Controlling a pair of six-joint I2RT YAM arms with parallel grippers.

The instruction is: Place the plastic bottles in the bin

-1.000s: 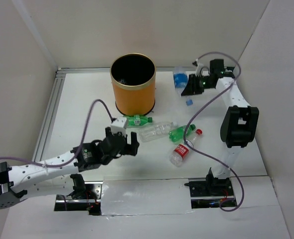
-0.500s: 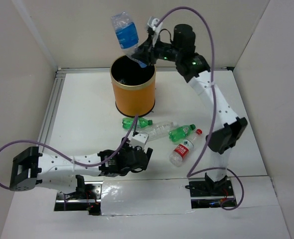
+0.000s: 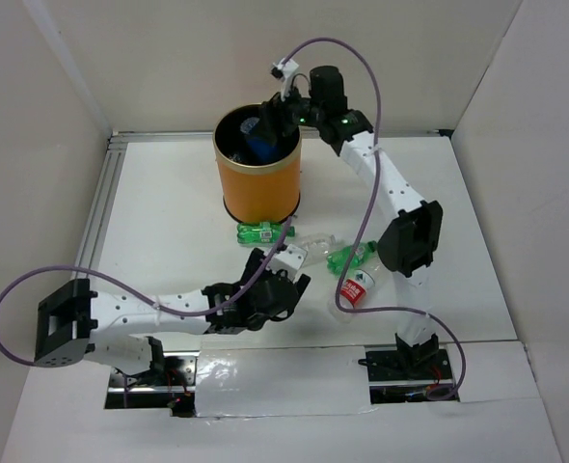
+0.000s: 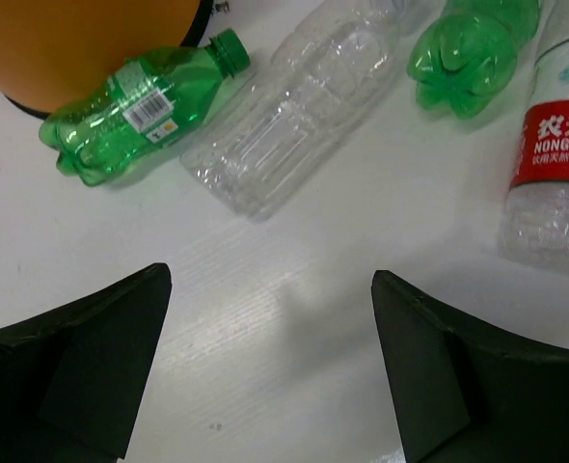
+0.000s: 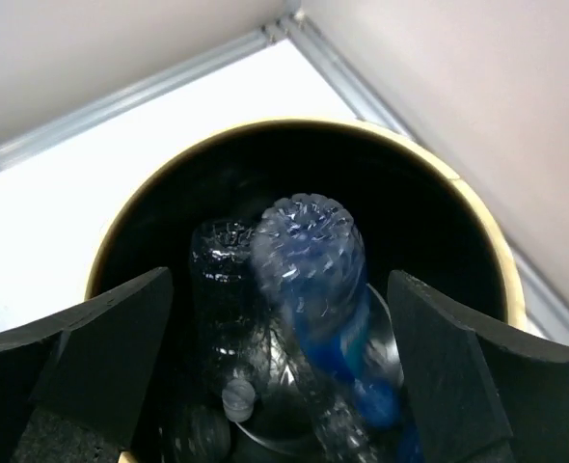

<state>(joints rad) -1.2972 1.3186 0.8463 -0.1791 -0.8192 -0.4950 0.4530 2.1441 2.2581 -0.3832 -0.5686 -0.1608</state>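
White tabletop [image 3: 169,222] boxed in by pale panels, with the orange bin [image 3: 260,193] upright toward the far edge. Four plastic bottles lying loose near the bin's foot: green bottle [image 4: 130,111] close against the base, clear bottle [image 4: 294,106] just beside it, second green bottle [image 4: 468,53] and red-labelled bottle [image 4: 559,154] farther to the right. Two more already inside the bin: blue-labelled bottle [image 5: 313,289], blurred, base up and cap down, next to another clear bottle [image 5: 222,299]. Expect rolling: round bodies on a smooth surface, likely to skid aside under a one-sided finger touch. Expect knock-on shifts: bottles packed close together, so a descent onto one probably nudges its neighbour. Guard against thin walls buckling under a hard squeeze and slipping out during the lift. Check the blue-labelled bottle for coming to rest on end; if so, less room for later drops. Right gripper [image 5: 280,280]: above the bin mouth, jaws spread wide, clamping nothing, bottle below and clear of both fingers. Left gripper [image 4: 270,280]: low over bare table just short of the clear bottle, jaws spread wide, holding and touching nothing.
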